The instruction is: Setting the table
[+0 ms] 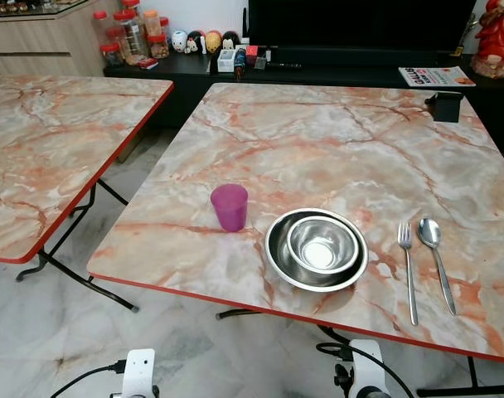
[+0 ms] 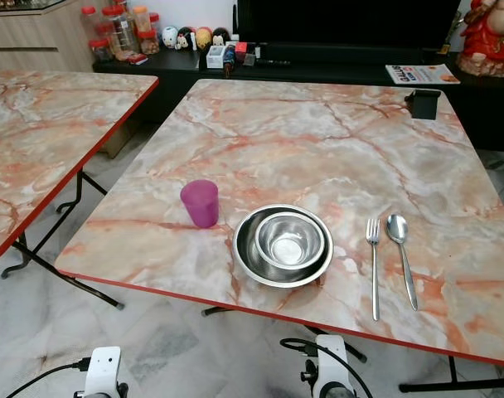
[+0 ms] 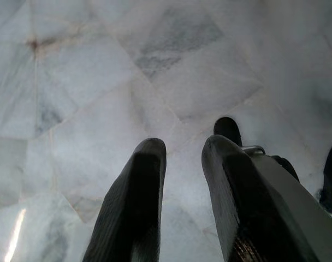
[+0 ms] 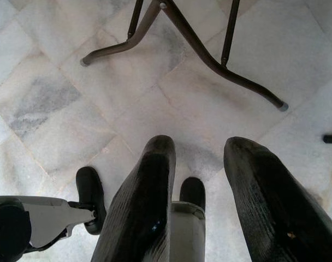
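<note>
Two grippers, left [image 3: 179, 164] and right [image 4: 201, 164], are hanging open and empty below the table [image 1: 318, 141]. The place setting is lying above and ahead, with the fork [image 1: 408, 269] pointing away, nearer the right one.

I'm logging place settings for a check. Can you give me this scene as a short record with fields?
table: marble-look top with red edge
cup: purple, upright, left of the bowls
bowls: two steel, smaller nested in larger, near front edge
fork: right of the bowls, handle toward the robot
spoon: just right of the fork, parallel to it
left end effector: open, hanging over the floor
right end effector: open, hanging over the floor
second table: to the left
</note>
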{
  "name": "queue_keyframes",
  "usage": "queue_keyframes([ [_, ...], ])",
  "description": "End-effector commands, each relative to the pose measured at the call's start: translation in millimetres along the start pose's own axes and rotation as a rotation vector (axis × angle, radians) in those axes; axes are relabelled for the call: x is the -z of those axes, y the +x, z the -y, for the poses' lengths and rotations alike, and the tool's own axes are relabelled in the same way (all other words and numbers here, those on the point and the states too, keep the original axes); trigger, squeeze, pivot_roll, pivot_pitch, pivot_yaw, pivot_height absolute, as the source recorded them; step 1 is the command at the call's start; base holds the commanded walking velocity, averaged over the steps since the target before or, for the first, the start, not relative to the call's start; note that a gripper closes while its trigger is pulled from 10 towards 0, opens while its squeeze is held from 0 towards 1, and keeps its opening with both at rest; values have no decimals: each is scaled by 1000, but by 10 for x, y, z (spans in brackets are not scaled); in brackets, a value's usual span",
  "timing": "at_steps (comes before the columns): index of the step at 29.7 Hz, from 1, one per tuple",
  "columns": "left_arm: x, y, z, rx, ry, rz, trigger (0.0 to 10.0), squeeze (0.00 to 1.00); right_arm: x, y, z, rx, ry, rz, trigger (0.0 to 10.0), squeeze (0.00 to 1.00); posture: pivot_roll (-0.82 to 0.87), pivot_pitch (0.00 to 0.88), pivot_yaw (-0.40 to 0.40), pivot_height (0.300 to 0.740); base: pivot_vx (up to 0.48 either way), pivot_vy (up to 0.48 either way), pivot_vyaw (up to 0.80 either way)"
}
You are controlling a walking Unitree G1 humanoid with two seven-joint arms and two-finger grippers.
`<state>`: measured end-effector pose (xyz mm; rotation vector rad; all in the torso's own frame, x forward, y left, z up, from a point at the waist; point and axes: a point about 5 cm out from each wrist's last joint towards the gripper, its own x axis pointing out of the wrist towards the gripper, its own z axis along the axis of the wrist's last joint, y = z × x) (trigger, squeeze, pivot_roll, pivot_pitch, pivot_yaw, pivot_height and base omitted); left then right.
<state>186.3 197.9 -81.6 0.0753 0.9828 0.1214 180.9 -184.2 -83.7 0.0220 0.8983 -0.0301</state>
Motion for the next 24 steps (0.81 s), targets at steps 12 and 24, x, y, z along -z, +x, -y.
queue_keyframes([
  [12, 100, -9, 53, 16, 63, -44, 10000, 0, 30, -4, -1, 9, 8, -15, 10000, 0, -184, 0, 69, 740, 0, 181, 0],
  [24, 138, -16, -40, -27, 39, -47, 10000, 0, 29, -3, -15, 13, 18, -11, 10000, 0, -184, 0, 76, 740, 0, 408, 0],
])
